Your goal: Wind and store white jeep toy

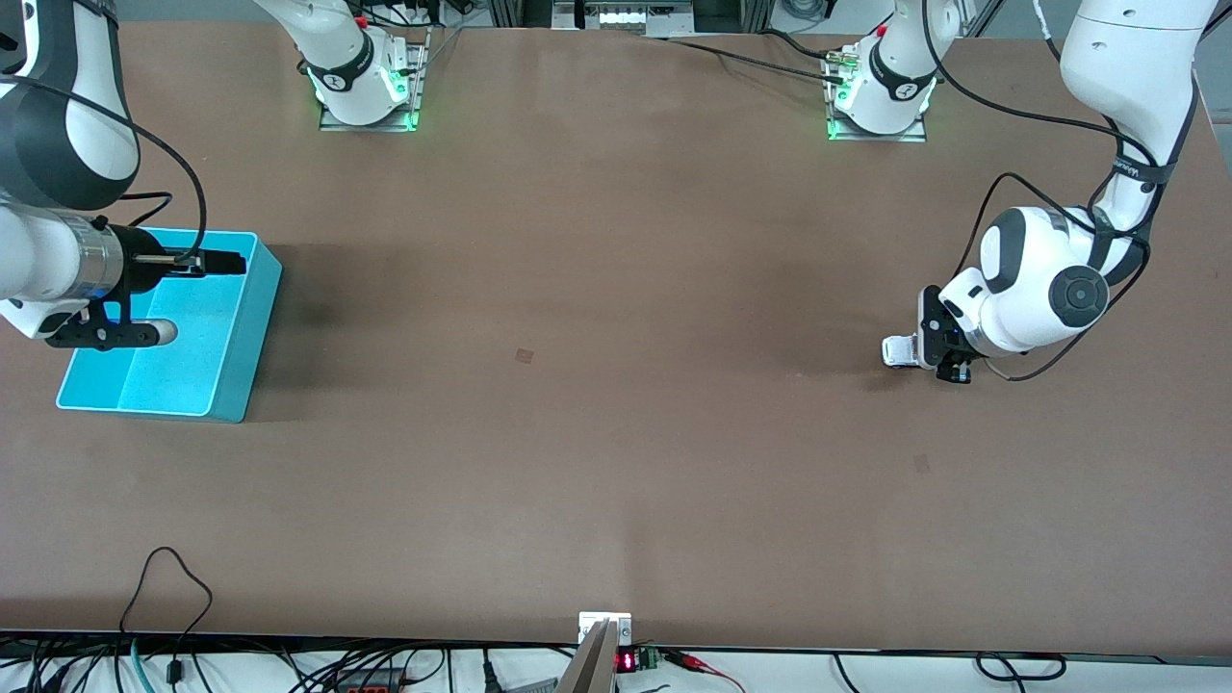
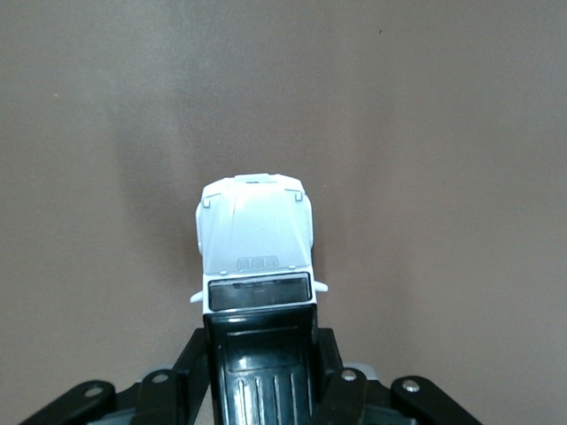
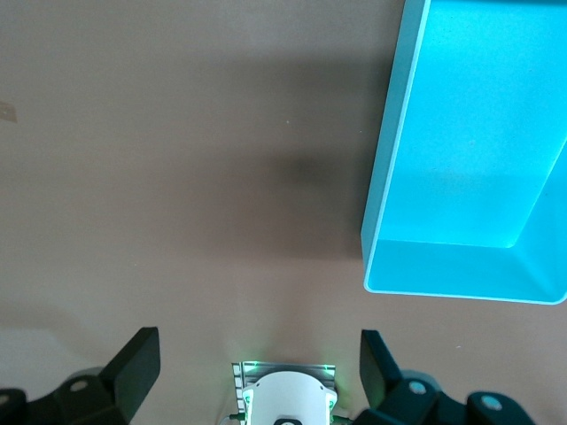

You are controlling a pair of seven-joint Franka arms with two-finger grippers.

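Note:
The white jeep toy [image 1: 897, 351] has a black roof and rear. It is toward the left arm's end of the table, gripped by my left gripper [image 1: 912, 348]. In the left wrist view the fingers [image 2: 186, 372] press on the black rear of the jeep [image 2: 255, 239], and its white hood points away over bare table. I cannot tell whether its wheels touch the table. My right gripper [image 1: 207, 262] is open and empty, held over the cyan bin [image 1: 258, 318] at the right arm's end. In the right wrist view its fingers [image 3: 133, 363] stand wide apart beside the bin [image 3: 390, 168].
The cyan bin is open-topped and nothing shows inside it. The two arm bases [image 1: 366, 87] [image 1: 881, 96] stand along the table edge farthest from the front camera. Bare brown tabletop lies between the jeep and the bin.

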